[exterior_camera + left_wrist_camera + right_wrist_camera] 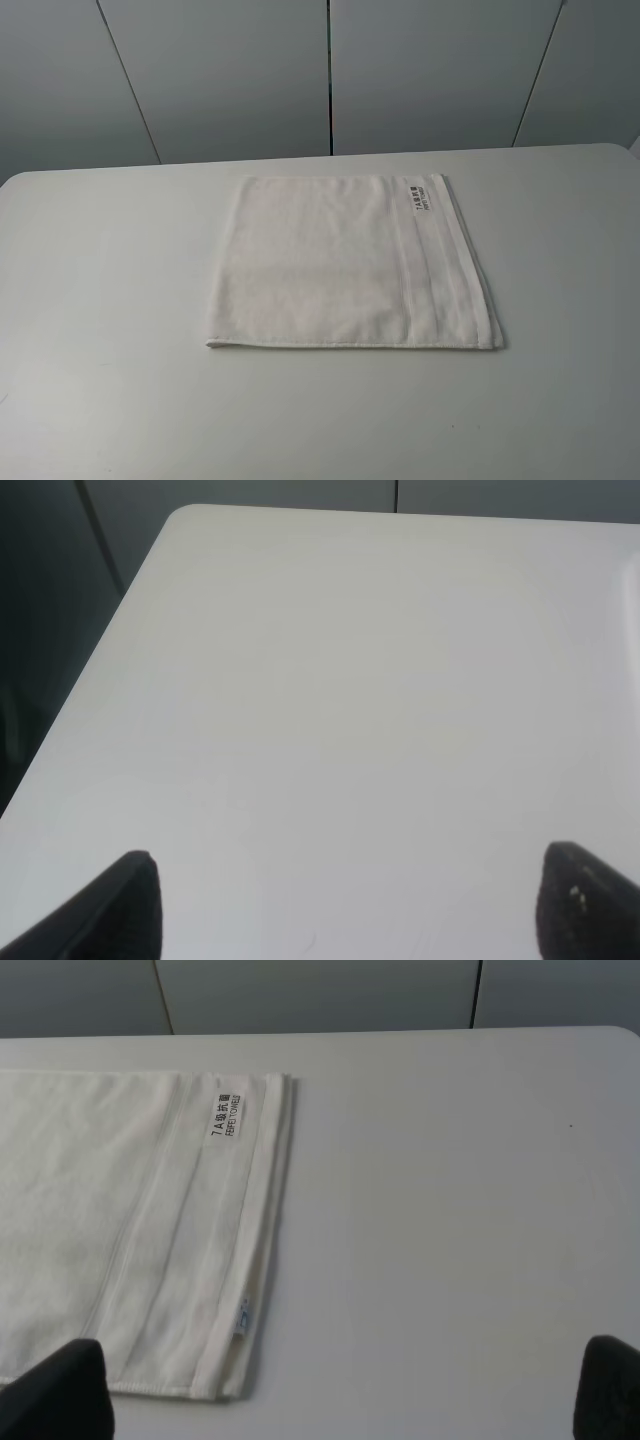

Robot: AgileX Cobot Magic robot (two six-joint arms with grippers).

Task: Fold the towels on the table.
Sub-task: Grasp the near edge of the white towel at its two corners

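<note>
Towel [350, 262]: we see one white terry-cloth towel lying flat on the table, a little right of the middle and nearer the far edge than the near one.
Towel shape: roughly square, with its edges running almost parallel to the table's edges.
Border band [440, 270]: a woven strip runs along the towel's right side, from the far edge to the near edge.
Label [417, 195]: a small white patch with dark print sits at the far right corner, on the band; the print reads "7A级抗菌".
Near right corner: in the right wrist view the edge looks doubled and a tiny tag [243, 1312] peeks out; we cannot tell how many layers there are.
Table [110, 300]: a plain white matte top with rounded corners, far wider than the towel.
Left gripper [350, 910]: its jaws stand wide apart over bare tabletop near a rounded corner of the table, and we see nothing between its dark fingers [125, 915].
Right gripper [335, 1395]: its jaws are spread just as wide and hold nothing. One finger is in front of the towel's near edge, and the other finger [610, 1390] is over bare table.
Background: grey wall panels [230, 70] stand behind the far edge.
</note>
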